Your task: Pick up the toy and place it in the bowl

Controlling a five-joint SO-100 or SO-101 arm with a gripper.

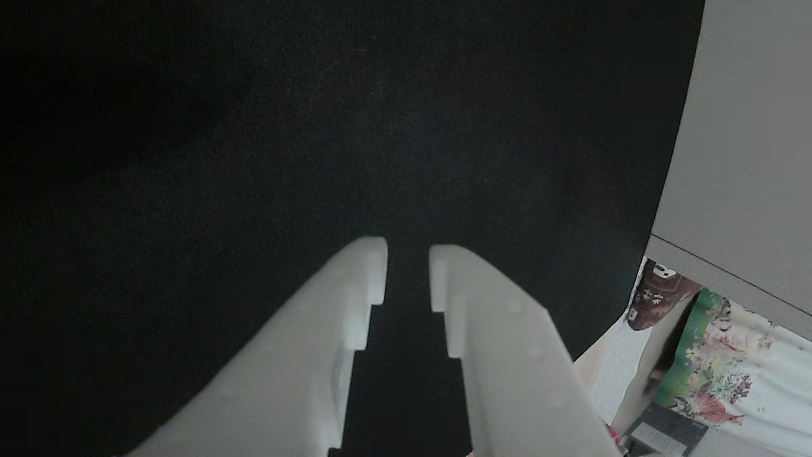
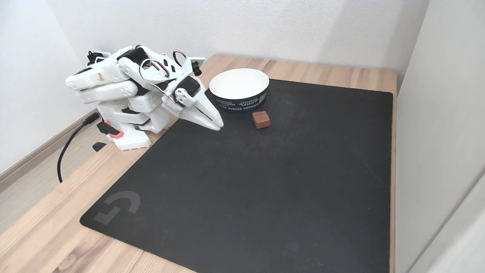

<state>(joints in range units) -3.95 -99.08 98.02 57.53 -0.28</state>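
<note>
- Wooden table (image 2: pixel 45 231) stands in a corner of pale walls, with a large black mat (image 2: pixel 265 189) covering most of its top.
- White arm (image 2: pixel 132 87) sits folded at the table's far left edge in the fixed view.
- Its gripper (image 2: pixel 219 125) hangs low over the mat's upper left edge; in the other view the gripper (image 1: pixel 408 266) shows its jaws nearly together with a narrow gap, holding nothing.
- Red toy (image 2: pixel 261 119) lies on the mat just in front of the bowl (image 2: pixel 261 81), right of the gripper and apart from it.
- Most of the mat in front and to the right lies bare, up to the right wall.
</note>
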